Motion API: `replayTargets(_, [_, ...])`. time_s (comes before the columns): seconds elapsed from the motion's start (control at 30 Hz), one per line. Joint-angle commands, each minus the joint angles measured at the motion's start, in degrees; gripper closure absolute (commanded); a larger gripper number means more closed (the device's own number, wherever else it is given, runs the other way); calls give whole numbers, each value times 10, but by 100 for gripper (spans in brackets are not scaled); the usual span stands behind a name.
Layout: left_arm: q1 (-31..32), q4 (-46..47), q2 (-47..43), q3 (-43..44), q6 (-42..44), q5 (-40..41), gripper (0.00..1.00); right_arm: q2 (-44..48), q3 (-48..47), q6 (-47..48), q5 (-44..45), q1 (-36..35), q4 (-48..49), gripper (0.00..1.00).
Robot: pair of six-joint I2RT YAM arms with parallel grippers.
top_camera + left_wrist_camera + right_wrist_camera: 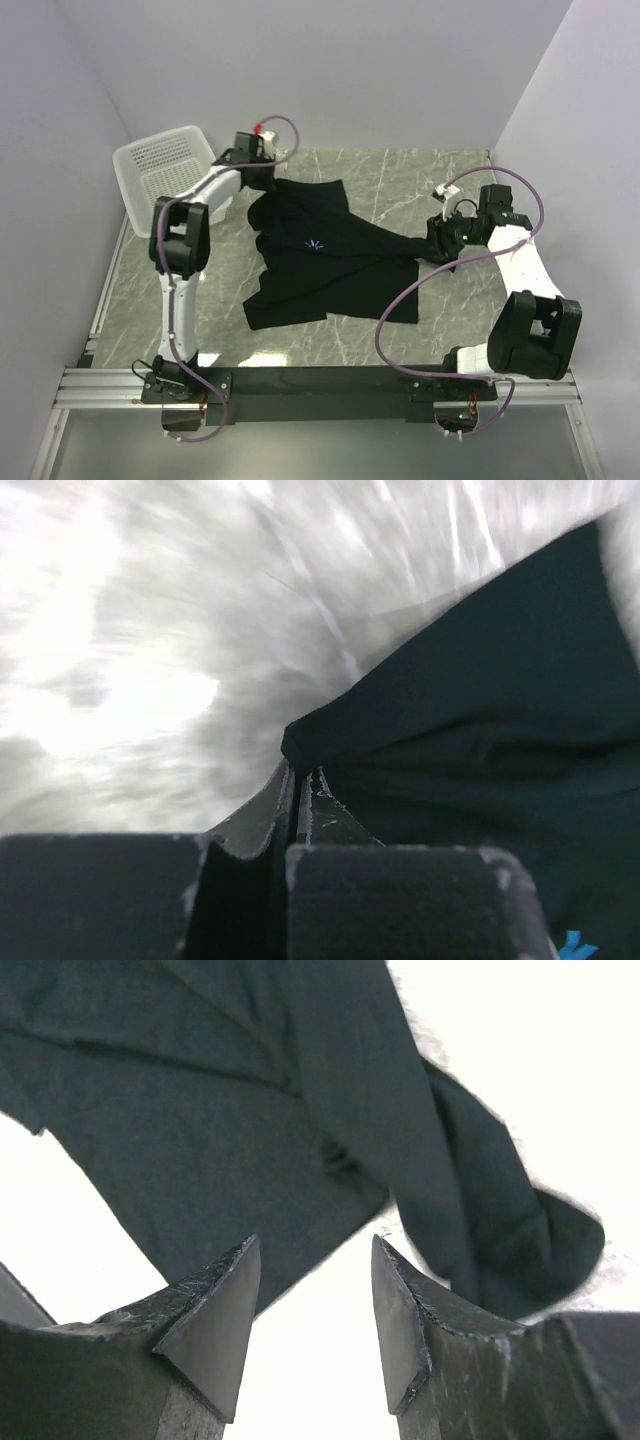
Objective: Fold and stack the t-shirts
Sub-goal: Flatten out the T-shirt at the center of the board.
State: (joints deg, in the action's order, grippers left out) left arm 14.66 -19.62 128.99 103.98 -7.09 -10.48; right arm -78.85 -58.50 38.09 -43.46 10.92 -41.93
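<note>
Mid-surface of grey marble table (400,180): one black t-shirt (310,265), soft matte cotton, rumpled, small blue starburst up. Runs long-axis from far-left corner toward right edge.
At its far-left tip, beside white mesh basket (160,165): left gripper (300,780), jaws together, pinching the cloth corner.
At its bunched right end: right gripper (315,1250), jaws apart, cloth just ahead, nothing held. Judged nearer arm for that end.

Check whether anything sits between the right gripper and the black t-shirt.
Nothing visible does. The right gripper is open at the t-shirt's right end, only table showing between it and the fabric. The left gripper is shut on a far corner.
</note>
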Motion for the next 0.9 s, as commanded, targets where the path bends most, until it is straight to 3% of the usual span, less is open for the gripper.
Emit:
replayTargets(0.0, [-31,72,-87,-4,-48,-12,100,13,1,-27,29,2,38,45])
replayTargets(0.23, [-32,74,-106,-10,-33,-60,100,-53,-43,-60,116,2,68,45])
replayTargets(0.5, [-33,63,-95,23,-30,-56,100,-114,-118,-43,152,2,46,44])
replayTargets(0.87, [-33,59,-106,3,-23,-52,100,-152,-119,-54,153,-5,32,44])
